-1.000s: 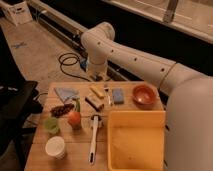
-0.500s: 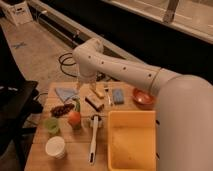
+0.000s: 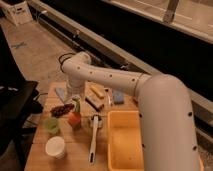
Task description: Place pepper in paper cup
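Green pepper (image 3: 77, 106) lies close by the gripper (image 3: 75, 99), its jaws spread.

Your white arm's (image 3: 115, 82) gripper (image 3: 75, 98) above a green pepper (image 3: 77, 106) and orange-red fruit (image 3: 74, 119); nearby, a white paper cup (image 3: 55, 147), yellow bin (image 3: 113, 145).
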You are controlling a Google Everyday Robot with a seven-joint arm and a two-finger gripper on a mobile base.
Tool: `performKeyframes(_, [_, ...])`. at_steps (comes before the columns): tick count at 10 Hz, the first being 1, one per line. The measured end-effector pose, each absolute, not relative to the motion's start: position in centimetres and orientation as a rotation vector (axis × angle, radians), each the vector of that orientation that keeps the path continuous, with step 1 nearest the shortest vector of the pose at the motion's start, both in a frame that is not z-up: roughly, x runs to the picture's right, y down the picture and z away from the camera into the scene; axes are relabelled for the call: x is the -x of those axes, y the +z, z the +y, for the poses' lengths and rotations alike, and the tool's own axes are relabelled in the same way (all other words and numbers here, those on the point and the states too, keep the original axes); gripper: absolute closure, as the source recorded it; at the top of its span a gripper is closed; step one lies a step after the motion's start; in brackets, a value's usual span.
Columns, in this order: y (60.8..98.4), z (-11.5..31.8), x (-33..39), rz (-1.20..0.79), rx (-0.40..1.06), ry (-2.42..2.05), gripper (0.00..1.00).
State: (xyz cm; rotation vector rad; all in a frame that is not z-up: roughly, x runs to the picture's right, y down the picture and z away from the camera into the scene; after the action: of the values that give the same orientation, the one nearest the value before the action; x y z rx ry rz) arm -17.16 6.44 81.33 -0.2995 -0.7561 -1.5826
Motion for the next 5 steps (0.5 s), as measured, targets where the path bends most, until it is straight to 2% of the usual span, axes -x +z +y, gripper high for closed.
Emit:
performKeyframes(1, [81.58,7.98,17.99,-0.792,0.317,-1.587,0.39])
performKeyframes(5, [81.61,8.30,18.11,-0.799,0.321,-1.587,0.39])
